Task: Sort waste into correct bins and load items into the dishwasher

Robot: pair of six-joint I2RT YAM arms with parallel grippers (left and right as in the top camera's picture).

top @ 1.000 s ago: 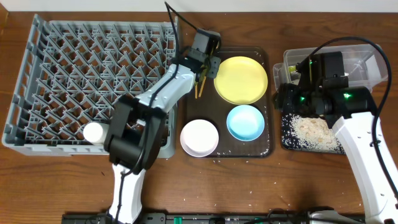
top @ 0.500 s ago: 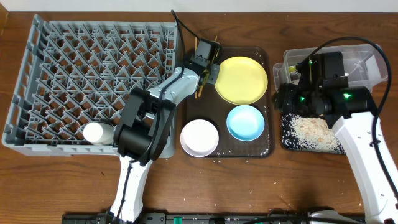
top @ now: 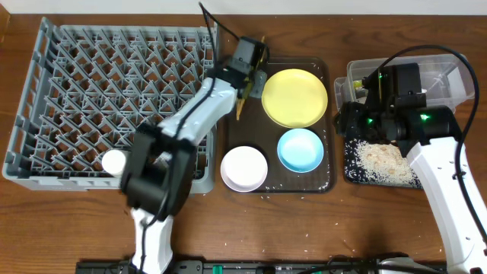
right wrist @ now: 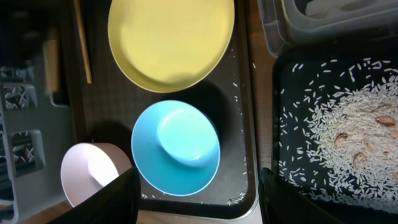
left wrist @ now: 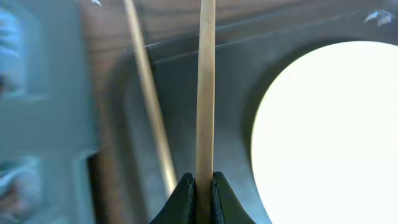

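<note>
Left fingers [left wrist: 183,200] pinch a chopstick [left wrist: 206,93] beside the yellow plate [top: 294,97]; right fingers [right wrist: 115,199] stand spread apart.

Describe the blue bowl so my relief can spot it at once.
In the overhead view, right of the big grey rack, lies a dark brown tray. In its lower right corner, below the yellow plate and right of the white bowl, sits the blue bowl: the only blue thing there.

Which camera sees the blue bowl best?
The right wrist view: the light blue bowl fills the middle, whole and close. The overhead view shows it whole but small. The left wrist view does not show it at all.
</note>
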